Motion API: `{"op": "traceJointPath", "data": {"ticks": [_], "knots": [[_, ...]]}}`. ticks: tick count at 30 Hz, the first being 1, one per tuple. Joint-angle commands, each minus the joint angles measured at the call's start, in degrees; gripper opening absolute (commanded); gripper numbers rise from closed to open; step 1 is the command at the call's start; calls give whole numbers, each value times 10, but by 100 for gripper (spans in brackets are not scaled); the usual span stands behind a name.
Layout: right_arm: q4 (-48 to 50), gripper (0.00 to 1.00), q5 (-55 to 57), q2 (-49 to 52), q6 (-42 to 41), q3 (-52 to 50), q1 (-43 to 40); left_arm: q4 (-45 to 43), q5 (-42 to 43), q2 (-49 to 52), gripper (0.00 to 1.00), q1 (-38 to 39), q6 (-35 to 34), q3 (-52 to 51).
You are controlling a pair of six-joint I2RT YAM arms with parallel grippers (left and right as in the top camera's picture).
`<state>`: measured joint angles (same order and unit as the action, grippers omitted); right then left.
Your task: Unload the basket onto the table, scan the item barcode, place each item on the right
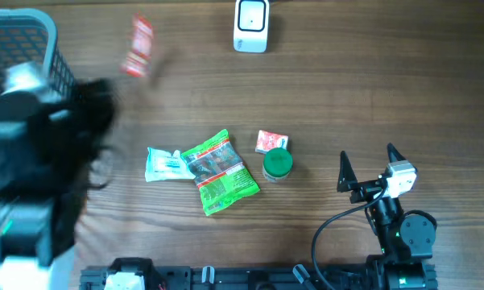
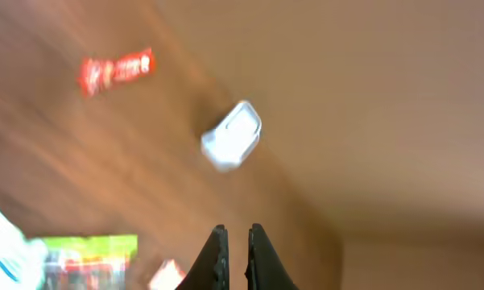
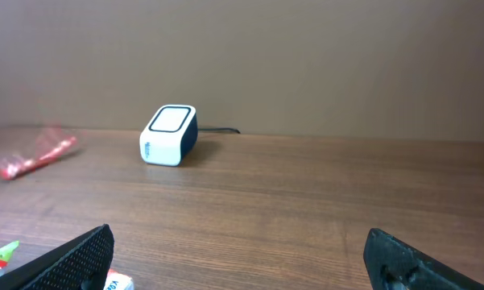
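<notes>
Notably, the scanner (image 1: 250, 26) sits at the far edge, basket (image 1: 40, 32) in corner.

No lettering is legible, even on the green packet (image 1: 220, 171) (too small).

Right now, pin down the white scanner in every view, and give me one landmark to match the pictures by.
Overhead: scanner at top centre.
Left wrist: scanner near the middle, blurred.
Right wrist: scanner left of centre, far back.
Shared landmark: the red packet, to the scanner's left in all three views.
</notes>
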<state>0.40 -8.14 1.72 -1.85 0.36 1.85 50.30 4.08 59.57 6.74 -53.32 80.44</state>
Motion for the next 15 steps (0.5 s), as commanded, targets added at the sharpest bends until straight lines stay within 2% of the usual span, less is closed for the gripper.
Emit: {"op": "traceJointPath", "data": {"ticks": [1, 4, 6, 9, 15], "knots": [[2, 100, -7, 0, -7, -1, 3, -34, -46, 128, 4, 172, -31, -28], [2, 100, -7, 0, -7, -1, 3, -93, -48, 241, 4, 268, -32, -28], [2, 100, -7, 0, -7, -1, 3, -114, -50, 297, 4, 301, -60, -28], [2, 100, -7, 0, -7, -1, 3, -123, -53, 344, 4, 312, -90, -28], [2, 100, -7, 0, -7, -1, 3, -120, -53, 350, 4, 294, -80, -28]]}}
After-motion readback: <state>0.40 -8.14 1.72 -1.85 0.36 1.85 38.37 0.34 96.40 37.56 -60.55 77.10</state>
